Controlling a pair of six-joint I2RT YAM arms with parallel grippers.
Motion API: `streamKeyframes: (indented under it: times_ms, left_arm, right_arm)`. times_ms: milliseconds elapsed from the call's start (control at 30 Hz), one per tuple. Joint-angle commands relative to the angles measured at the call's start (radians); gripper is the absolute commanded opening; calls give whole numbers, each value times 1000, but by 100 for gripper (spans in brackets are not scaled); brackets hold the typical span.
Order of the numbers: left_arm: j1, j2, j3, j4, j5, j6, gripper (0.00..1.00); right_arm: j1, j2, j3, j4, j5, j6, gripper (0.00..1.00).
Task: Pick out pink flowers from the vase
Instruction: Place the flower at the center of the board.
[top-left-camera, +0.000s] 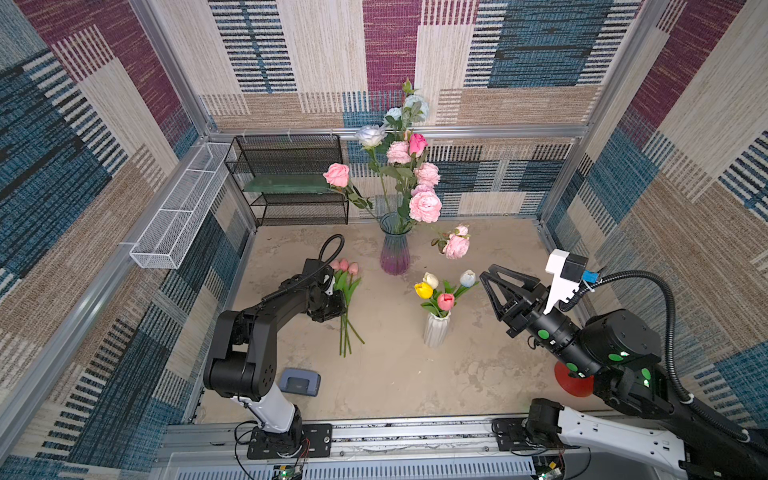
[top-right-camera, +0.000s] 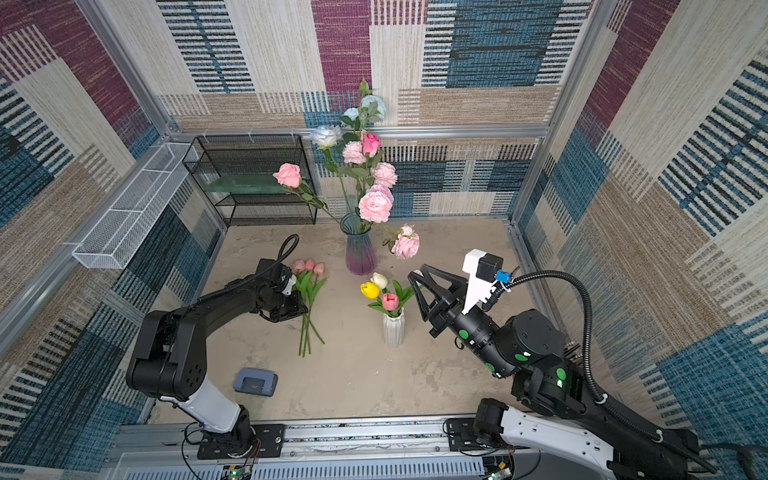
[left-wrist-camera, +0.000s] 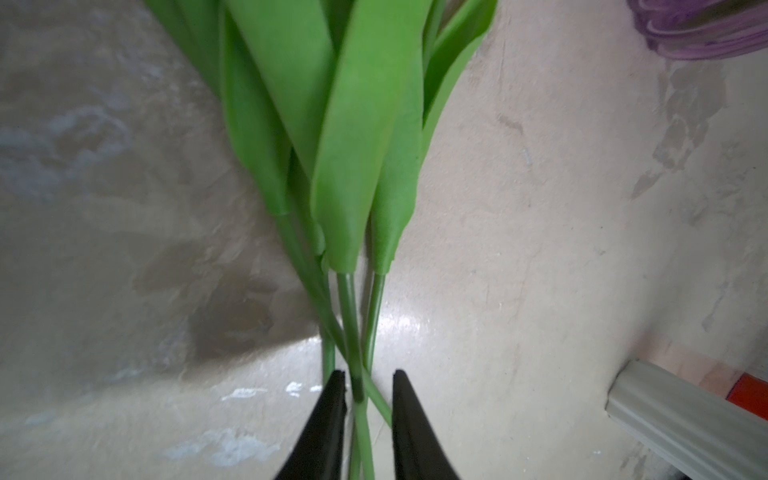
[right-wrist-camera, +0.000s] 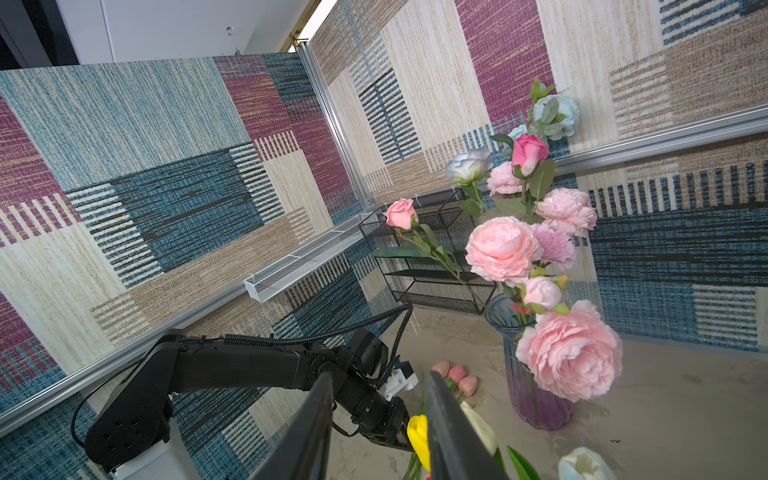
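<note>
Three pink tulips (top-left-camera: 344, 266) lie centre-left on the table (top-left-camera: 415, 374), their stems inside the released left hand (left-wrist-camera: 368, 374). Pink roses (top-left-camera: 424, 205) stand in the glass vase (top-left-camera: 395, 249), centre. The right hand (top-left-camera: 487, 271) gapes empty.

Black arms (top-left-camera: 266, 316), white lower links (top-left-camera: 270, 405), green dots (top-left-camera: 542, 333).

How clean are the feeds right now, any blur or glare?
Left wrist view: the green tulip leaves close to the lens are soft, and a bright glare patch sits on the beige table beside the stems. Right wrist view: pink ruffled flowers sharp, right gripper blurred up close. Both top views: sharp and evenly lit, no glare on the table.
</note>
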Motion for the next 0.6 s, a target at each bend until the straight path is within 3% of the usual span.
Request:
streamKeyframes:
  times_ms: [0,300,567]
  left_arm:
    - [1,-28,7,-19,-15,18,27]
    - [-20,-338,-36,-67,-46,-5,32]
    - [-225,-662,-91,-138,-113,45,33]
  right_arm:
    - [-1,-3,15,-22,11,7,39]
    - [0,-33,28,-111,37,-25,40]
    - [0,-145,-136,-110,-12,-130,30]
